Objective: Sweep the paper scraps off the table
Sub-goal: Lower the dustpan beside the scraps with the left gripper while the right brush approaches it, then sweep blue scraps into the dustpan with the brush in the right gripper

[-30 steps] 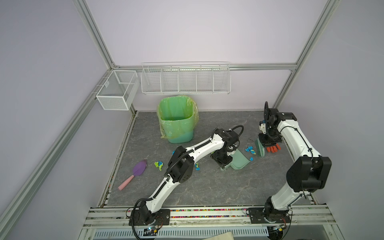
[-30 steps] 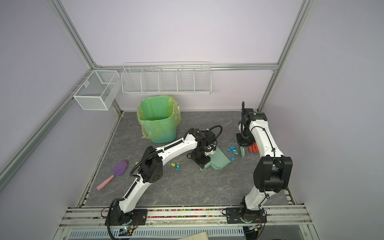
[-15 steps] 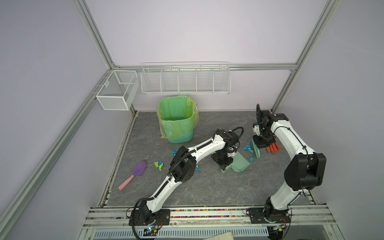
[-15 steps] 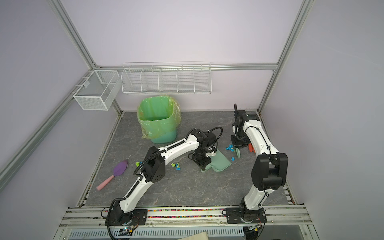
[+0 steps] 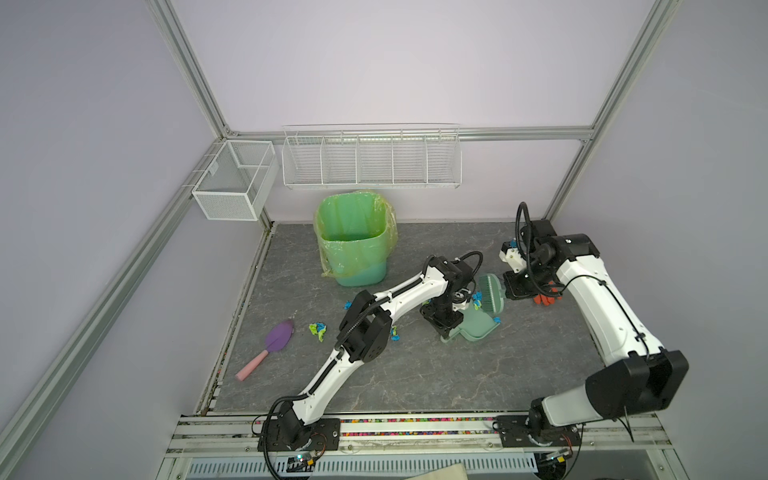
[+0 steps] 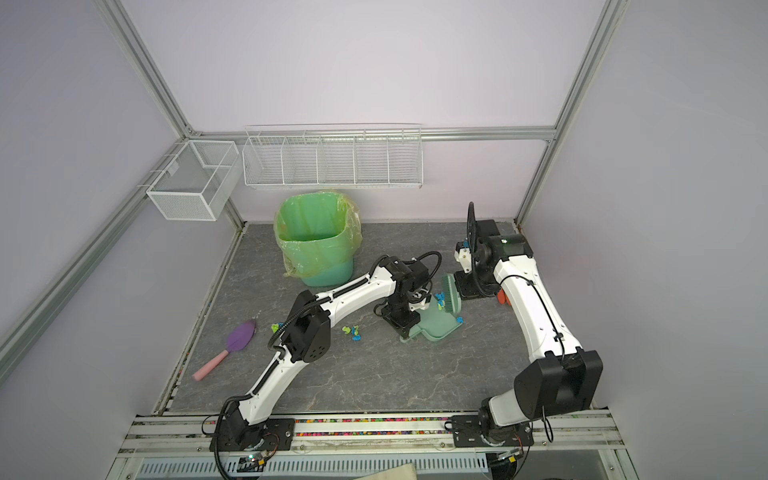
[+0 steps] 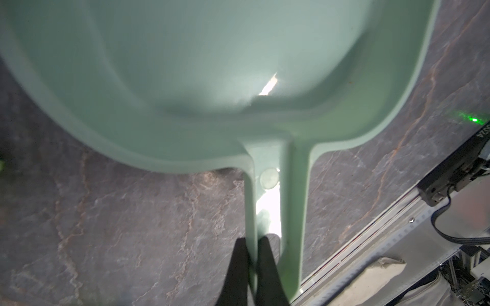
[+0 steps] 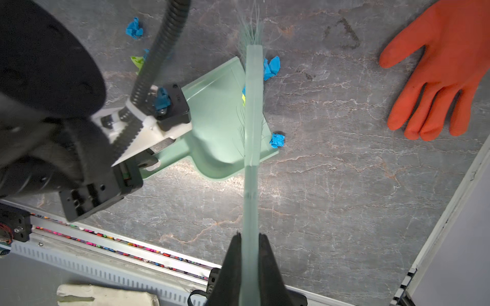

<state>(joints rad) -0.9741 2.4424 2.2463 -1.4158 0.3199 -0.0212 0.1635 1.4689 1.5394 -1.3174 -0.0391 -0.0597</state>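
Blue and lime-green paper scraps lie on the dark veined table [image 5: 415, 374]: a clump [image 5: 318, 330] at the left, bits [image 5: 394, 336] under the left arm, and some [image 5: 476, 297] at the mouth of the mint-green dustpan [image 5: 478, 328]. My left gripper [image 7: 250, 243] is shut on the dustpan's handle [image 7: 267, 198], and the pan lies flat on the table. My right gripper [image 8: 250, 238] is shut on the handle of a mint-green brush [image 8: 252, 159]. The brush head [image 5: 490, 293] stands at the pan's open edge. Blue scraps [image 8: 277, 139] lie just outside the pan.
A green lined bin [image 5: 353, 245] stands at the back. A purple scoop with a pink handle [image 5: 270, 345] lies at the left. An orange glove [image 8: 445, 66] lies right of the brush. Wire baskets [image 5: 370, 156] hang on the back wall. The front rail [image 5: 415, 428] borders the table.
The right arm has carried the brush leftward, away from the glove and up to the dustpan's mouth, pushing blue scraps along. The left arm and dustpan have barely moved.
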